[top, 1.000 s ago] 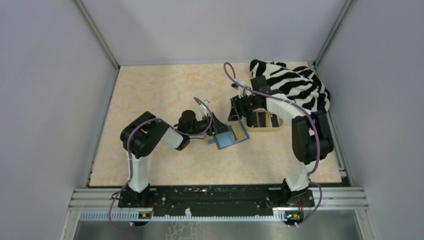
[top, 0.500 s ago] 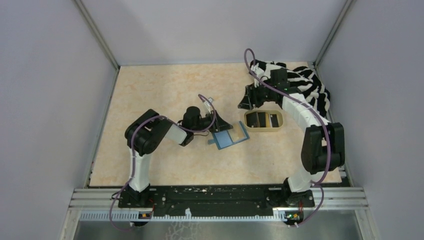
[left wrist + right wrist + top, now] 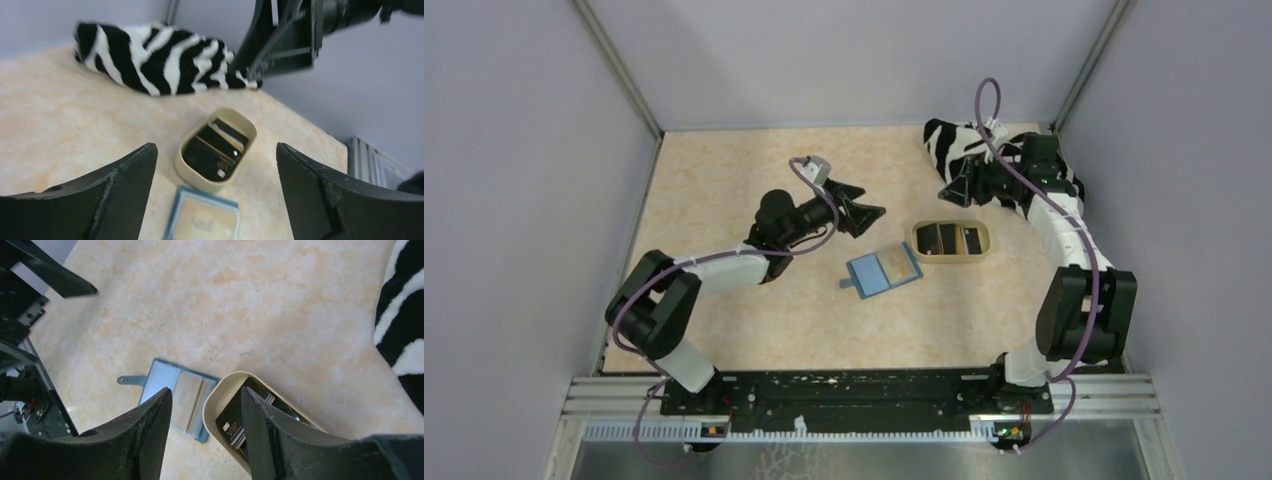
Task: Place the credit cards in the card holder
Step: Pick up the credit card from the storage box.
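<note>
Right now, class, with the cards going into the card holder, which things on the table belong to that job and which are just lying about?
Part of the job:
- credit cards, dark ones sitting in the tray
- card holder, teal, lying open on the table

Just lying about:
- zebra-striped cloth, in the far corner
- tan tray, only holding the cards

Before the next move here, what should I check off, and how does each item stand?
1. Card holder lies open and flat on the table: ok.
2. Orange-gold card fully seated in the holder: cannot tell.
3. All cards out of the tray: not ok, black cards lie in it.
4. Left gripper open and empty: ok.
5. Right gripper open and empty: ok.
6. Zebra cloth apart from the tray: ok.
</note>
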You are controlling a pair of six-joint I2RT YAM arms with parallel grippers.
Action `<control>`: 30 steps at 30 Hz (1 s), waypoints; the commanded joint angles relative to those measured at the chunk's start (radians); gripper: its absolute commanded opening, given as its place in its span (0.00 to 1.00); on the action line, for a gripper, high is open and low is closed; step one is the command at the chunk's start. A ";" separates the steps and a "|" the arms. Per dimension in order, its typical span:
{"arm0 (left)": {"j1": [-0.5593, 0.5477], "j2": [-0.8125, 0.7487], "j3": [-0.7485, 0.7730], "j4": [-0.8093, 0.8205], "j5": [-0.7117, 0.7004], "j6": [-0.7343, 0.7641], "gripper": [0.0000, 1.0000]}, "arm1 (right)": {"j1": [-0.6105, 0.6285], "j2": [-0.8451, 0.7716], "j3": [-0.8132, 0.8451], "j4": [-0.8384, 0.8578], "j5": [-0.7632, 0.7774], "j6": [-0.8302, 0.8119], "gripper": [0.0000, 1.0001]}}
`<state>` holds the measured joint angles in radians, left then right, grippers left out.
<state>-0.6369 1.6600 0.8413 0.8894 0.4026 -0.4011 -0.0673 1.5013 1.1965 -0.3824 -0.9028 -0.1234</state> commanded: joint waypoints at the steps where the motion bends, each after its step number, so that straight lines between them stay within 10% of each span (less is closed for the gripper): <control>1: 0.054 -0.005 -0.088 0.167 -0.085 0.109 0.98 | -0.018 0.022 -0.059 0.074 -0.001 0.040 0.53; 9: 0.199 0.203 -0.204 0.596 0.189 -0.185 0.99 | -0.060 0.095 -0.165 0.171 0.136 0.115 0.51; 17: 0.200 0.117 -0.170 0.250 0.065 -0.040 0.99 | -0.061 0.228 -0.126 0.135 0.202 0.180 0.49; 30: 0.200 0.120 -0.180 0.268 0.062 -0.034 0.99 | -0.068 0.267 -0.107 0.087 0.215 0.175 0.42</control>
<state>-0.4324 1.7859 0.6563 1.1431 0.4732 -0.4526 -0.1230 1.7554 1.0363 -0.2844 -0.6662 0.0483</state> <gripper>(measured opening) 0.987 0.441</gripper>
